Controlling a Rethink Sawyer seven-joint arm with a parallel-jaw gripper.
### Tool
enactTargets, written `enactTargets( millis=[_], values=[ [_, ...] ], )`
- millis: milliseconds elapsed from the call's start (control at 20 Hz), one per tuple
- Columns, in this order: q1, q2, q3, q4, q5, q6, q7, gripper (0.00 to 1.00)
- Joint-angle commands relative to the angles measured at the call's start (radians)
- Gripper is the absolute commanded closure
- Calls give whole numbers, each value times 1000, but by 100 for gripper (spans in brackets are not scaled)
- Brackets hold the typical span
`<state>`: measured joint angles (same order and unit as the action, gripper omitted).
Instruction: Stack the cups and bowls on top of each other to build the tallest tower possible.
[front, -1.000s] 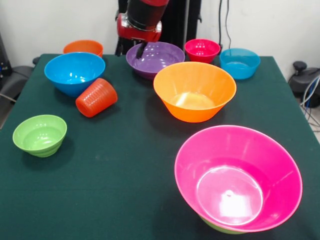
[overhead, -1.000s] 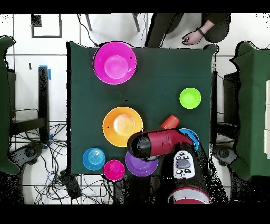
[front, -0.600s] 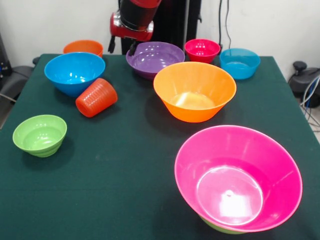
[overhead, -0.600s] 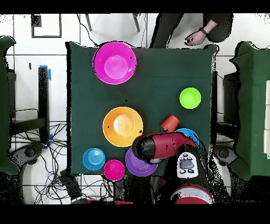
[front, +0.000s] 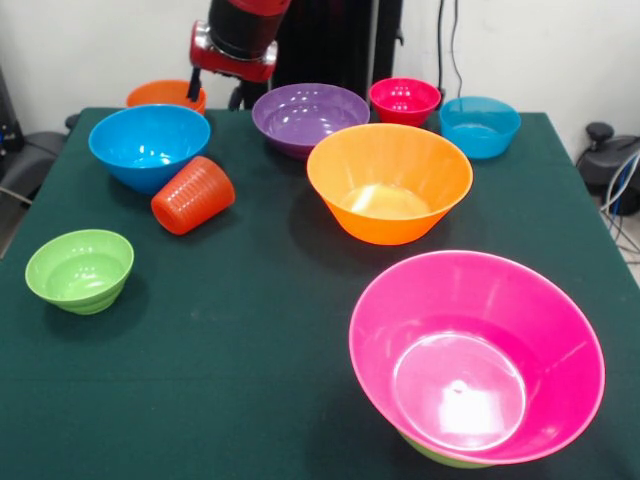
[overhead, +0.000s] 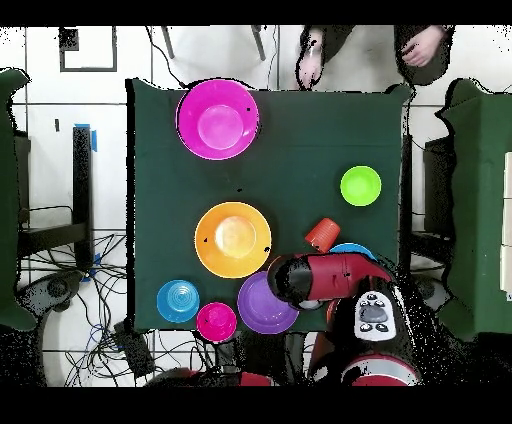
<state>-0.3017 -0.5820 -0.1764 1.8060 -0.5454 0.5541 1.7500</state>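
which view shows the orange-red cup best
The front view. There the orange-red cup shows whole, tipped on its side against the medium blue bowl, ribs visible. In the overhead view the cup is only a small patch beside the arm, its tilt hard to read.

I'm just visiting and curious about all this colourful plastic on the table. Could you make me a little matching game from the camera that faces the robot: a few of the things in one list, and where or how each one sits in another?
Things:
1. orange-red cup
2. big pink bowl
3. small green bowl
4. purple bowl

Places or states:
A. upright and alone on the cloth, near the left edge
B. lying tipped on its side, against the medium blue bowl
C. at the far side, between the gripper and the magenta-red bowl
D. nearest the camera, sitting on a green bowl that peeks out below

Pairs: 1-B, 2-D, 3-A, 4-C
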Motion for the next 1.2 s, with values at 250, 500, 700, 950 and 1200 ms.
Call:
enactTargets(
  millis=[250, 500, 700, 950, 1200],
  values=[
    [-2, 134, 36, -141, -67, -127, 87, 0],
    [3, 161, 16, -152, -63, -176, 109, 0],
    [-9, 184, 25, -140, -34, -202, 111, 0],
    [-19, 206, 42, -133, 1, -212, 113, 0],
    [-24, 217, 45, -132, 15, -220, 117, 0]
  ],
)
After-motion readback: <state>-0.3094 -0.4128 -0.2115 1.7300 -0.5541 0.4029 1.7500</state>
